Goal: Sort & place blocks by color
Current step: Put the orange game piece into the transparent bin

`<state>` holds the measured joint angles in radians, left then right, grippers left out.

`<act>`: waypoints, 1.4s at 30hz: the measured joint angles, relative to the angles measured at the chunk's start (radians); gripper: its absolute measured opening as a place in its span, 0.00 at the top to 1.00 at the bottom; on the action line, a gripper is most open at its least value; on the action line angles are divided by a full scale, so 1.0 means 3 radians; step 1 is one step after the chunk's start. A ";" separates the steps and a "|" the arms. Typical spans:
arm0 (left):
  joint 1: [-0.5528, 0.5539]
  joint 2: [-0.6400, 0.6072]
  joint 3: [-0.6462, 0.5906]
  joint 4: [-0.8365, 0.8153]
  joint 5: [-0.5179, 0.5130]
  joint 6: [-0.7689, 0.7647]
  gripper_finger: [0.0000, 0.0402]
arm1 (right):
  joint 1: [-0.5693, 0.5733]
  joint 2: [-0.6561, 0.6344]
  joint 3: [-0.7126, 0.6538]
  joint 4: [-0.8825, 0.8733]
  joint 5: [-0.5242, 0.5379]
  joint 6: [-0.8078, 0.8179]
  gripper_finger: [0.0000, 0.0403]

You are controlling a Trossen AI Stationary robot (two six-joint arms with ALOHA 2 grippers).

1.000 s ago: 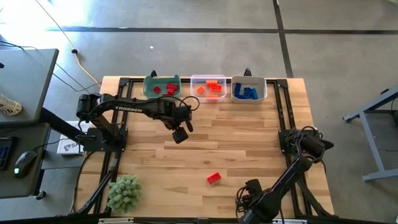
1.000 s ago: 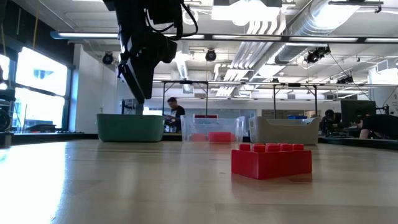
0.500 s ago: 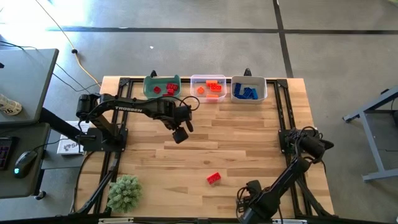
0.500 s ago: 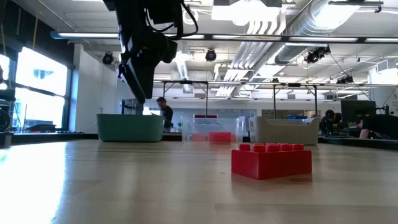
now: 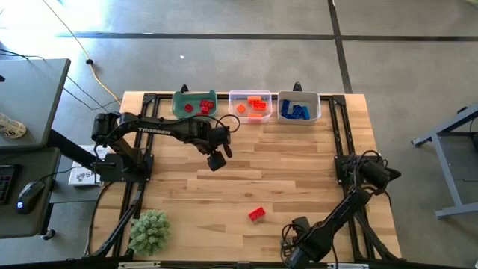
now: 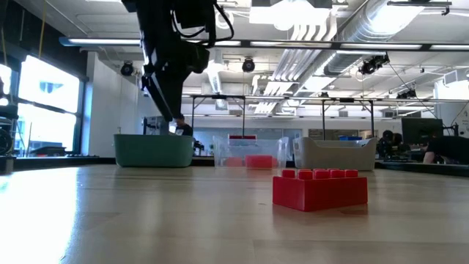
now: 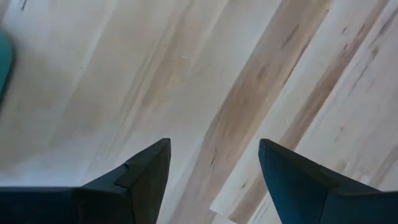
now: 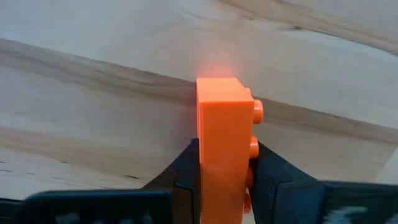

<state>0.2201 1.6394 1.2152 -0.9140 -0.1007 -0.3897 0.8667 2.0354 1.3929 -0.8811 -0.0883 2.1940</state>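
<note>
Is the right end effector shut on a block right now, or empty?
Shut on a block. In the right wrist view, the right end effector has its two dark fingers pressed against both sides of an orange block above the wooden table.

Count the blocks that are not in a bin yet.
2: a red block lies on the table near the front, and an orange block is clamped in the right tool. Others may be hidden behind the arms.

Wooden table point(image 5: 299, 172), green bin point(image 5: 194, 104), clear bin point(image 5: 250, 105), grey bin point(image 5: 299, 107) (side by side), fuzzy green ball point(image 5: 149, 231)
</note>
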 joint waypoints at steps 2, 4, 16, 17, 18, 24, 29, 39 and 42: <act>0.0028 0.0000 0.0000 0.0007 0.0003 0.0000 0.42 | -0.0052 -0.0004 0.0017 -0.0026 0.0044 -0.0093 0.84; 0.0068 0.0000 0.0000 0.0022 0.0002 0.0013 0.42 | -0.0127 -0.0050 0.0017 -0.0039 0.0127 -0.0222 0.84; 0.0390 0.0000 0.0000 0.0544 0.0011 0.0408 0.42 | -0.0952 -0.0817 0.0028 -0.0965 0.0780 -0.1375 0.84; 0.0421 0.0000 0.0000 0.0584 0.0011 0.0439 0.42 | -0.1050 -0.0897 0.0028 -0.1007 0.0848 -0.1520 0.84; 0.0450 0.0000 0.0000 0.0617 0.0012 0.0463 0.42 | -0.1158 -0.0975 0.0028 -0.1042 0.0923 -0.1685 0.84; 0.0600 0.0000 0.0000 0.0751 0.0070 0.0681 0.42 | -0.1869 -0.1346 0.0028 -0.1051 0.1280 -0.2642 0.84; 0.0713 0.0000 0.0000 0.0840 0.0173 0.0819 0.42 | -0.2499 -0.1507 0.0028 -0.0821 0.1357 -0.3456 0.84; 0.0818 0.0000 0.0000 0.1143 0.0239 0.0876 0.42 | -0.3605 -0.1473 0.0028 0.0259 0.1234 -0.4846 0.84; 0.0818 0.0000 0.0000 0.1184 0.0239 0.0876 0.42 | -0.3866 -0.1451 0.0029 0.0559 0.1223 -0.5101 0.84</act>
<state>0.4654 1.6394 1.2152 -0.5588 -0.0290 -0.1268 -0.2932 1.6001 1.4017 -0.7134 0.2787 0.6638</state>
